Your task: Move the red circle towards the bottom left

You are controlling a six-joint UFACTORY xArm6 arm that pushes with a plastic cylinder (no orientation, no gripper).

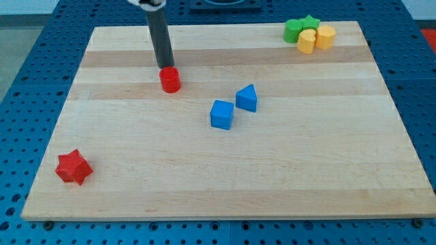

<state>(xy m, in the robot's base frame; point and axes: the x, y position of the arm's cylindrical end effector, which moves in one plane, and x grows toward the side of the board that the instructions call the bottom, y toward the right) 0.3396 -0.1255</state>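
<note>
Arm: one dark rod coming down from the view's top edge, leaning slightly, its upper mount cut off by the frame. No pincer is fitted, so there is nothing to be open, closed or gripping. My tip sits at the top edge of the red circle, touching it or just short of it; contact cannot be settled from this angle.

Surface: a pale wooden board made of lengthwise strips, lying on a blue perforated table that shows on all sides.

Task item: the red circle, a short round plug with a flat top, glossy and bright red. It stands upright in the board's upper left part, nearer the top edge than the centre, and well apart from every other block.

Other items:
- red star, near the bottom left corner, close to the left edge.
- blue cube, about the board's middle.
- blue block with a sloped top, just beside the cube, toward the view's upper right.
- cluster at the top right corner: green round block, green star, and two yellow blocks, all touching or nearly so.
</note>
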